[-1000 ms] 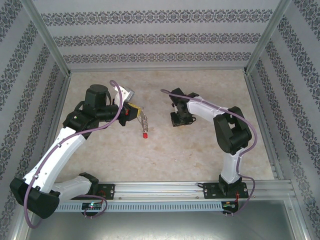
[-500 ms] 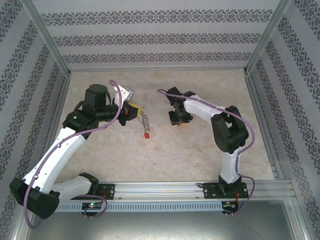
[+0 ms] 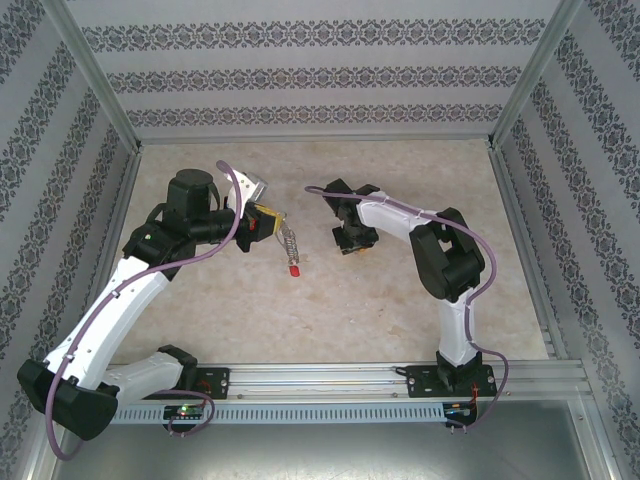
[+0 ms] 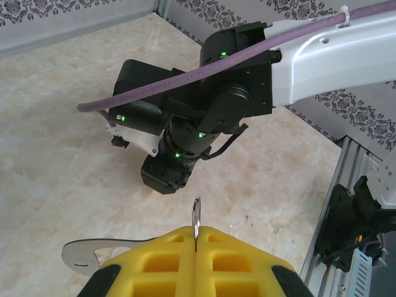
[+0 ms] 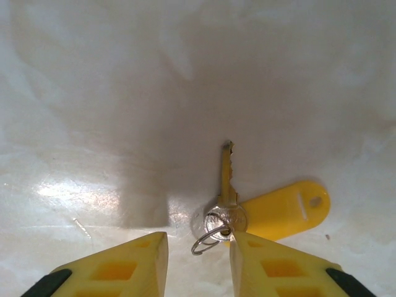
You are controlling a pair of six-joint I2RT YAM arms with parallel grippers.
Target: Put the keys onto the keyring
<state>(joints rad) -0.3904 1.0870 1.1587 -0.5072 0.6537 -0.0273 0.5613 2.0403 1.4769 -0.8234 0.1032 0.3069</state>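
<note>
Two arms are sharing the pickup step: left fingers (image 4: 195, 247) are pinching the keyring (image 4: 196, 216) aloft while right fingers (image 5: 148, 257), partly open, are hovering over the key (image 5: 226, 179) lying on the surface (image 5: 93, 93), probably needing to close next.

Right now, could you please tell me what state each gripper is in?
Left gripper: shut on the keyring.
Right gripper: open, holding nothing, with the key lying just ahead of it.

The top camera looks down from behind over the whole table (image 3: 400, 300). The left wrist's faces the right arm (image 4: 322, 55), which both share; the right wrist's hugs the table.
</note>
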